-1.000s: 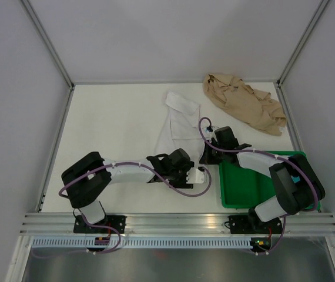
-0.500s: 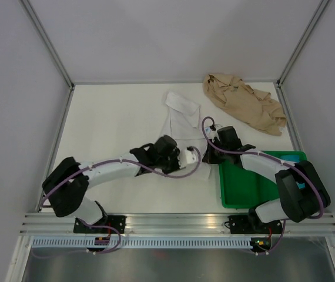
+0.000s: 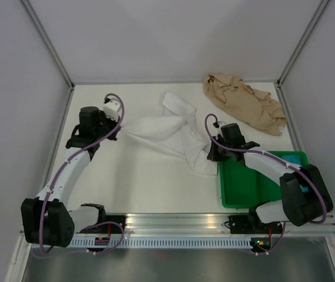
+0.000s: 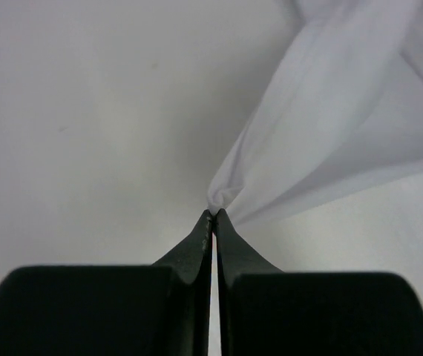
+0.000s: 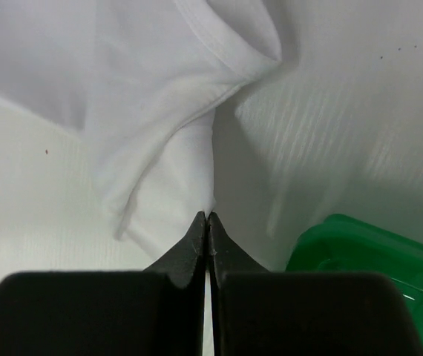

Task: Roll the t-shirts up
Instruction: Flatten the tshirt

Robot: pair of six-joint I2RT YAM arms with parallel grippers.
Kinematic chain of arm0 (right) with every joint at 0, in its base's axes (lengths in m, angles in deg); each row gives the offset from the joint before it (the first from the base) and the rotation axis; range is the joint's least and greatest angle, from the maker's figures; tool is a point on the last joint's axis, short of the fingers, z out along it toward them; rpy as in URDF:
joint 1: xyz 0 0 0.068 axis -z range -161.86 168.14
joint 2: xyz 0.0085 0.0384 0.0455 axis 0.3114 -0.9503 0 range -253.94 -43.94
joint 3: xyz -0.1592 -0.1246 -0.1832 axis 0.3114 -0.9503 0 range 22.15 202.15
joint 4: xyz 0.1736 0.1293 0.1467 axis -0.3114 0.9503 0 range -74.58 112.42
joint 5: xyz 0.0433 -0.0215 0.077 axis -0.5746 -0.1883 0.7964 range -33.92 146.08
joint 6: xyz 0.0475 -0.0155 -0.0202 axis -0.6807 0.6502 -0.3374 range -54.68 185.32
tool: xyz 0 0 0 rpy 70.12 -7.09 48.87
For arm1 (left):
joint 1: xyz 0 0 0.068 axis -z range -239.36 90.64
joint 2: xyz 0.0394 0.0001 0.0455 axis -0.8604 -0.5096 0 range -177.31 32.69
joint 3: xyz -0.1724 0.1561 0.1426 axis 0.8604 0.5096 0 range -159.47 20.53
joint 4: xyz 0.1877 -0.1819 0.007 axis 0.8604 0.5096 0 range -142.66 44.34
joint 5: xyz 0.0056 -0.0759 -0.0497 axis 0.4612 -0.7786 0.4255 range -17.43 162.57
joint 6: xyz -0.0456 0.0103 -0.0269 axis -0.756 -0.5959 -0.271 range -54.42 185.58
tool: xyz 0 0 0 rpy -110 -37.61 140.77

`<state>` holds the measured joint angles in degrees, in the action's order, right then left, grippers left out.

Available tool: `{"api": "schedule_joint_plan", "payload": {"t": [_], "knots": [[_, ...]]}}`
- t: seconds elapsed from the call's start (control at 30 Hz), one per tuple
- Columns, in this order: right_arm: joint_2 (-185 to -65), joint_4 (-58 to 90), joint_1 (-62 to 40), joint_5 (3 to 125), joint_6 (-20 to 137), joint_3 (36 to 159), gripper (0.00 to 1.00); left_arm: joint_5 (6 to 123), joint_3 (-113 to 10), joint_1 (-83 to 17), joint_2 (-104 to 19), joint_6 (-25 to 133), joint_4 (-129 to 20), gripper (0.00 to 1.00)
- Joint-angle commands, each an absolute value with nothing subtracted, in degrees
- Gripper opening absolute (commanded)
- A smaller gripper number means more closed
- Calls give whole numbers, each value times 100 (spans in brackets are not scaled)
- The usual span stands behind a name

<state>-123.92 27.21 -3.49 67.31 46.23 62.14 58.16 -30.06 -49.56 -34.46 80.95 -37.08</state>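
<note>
My left gripper [image 4: 213,213] and right gripper [image 5: 208,216] pinch the white t-shirt [image 3: 167,134], stretching it flat beside the green tray [image 3: 261,183] for rolling.

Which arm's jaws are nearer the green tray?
Right. Right arm: jaws shut on the white t-shirt, just off the far-left corner of the green tray. Left arm: jaws pinching the shirt's other end, far across the table.

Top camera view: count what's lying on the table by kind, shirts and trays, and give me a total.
T-shirts: 2 (white t-shirt, tan t-shirt)
Trays: 1 (green tray)
Total: 3
</note>
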Motion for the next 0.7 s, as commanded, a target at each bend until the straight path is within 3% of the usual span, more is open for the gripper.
{"api": "schedule_joint_plan", "payload": {"t": [0.0,0.13,0.4,0.47,0.53,0.67], "knots": [[-12067,2974,-330,6970,4801,6574,0,5501,-3062,-6214,-3130,7639,-3587,2],[-11838,3237,-330,7226,4888,6636,0,5043,-2992,-7473,-2919,7902,-3377,2],[-12277,2974,-637,7051,4634,6275,0,4367,-1641,-7624,-2690,8280,-2998,2],[-12488,3044,-830,6822,4616,6336,31,4644,-1490,-7615,-2655,8482,-3024,2],[-12480,3185,-954,6374,4564,6459,45,4526,-1515,-7615,-2672,8753,-2762,2],[-12050,3335,-1304,5470,4310,6793,49,4366,-1542,-7580,-2585,9246,-2409,2]]}}
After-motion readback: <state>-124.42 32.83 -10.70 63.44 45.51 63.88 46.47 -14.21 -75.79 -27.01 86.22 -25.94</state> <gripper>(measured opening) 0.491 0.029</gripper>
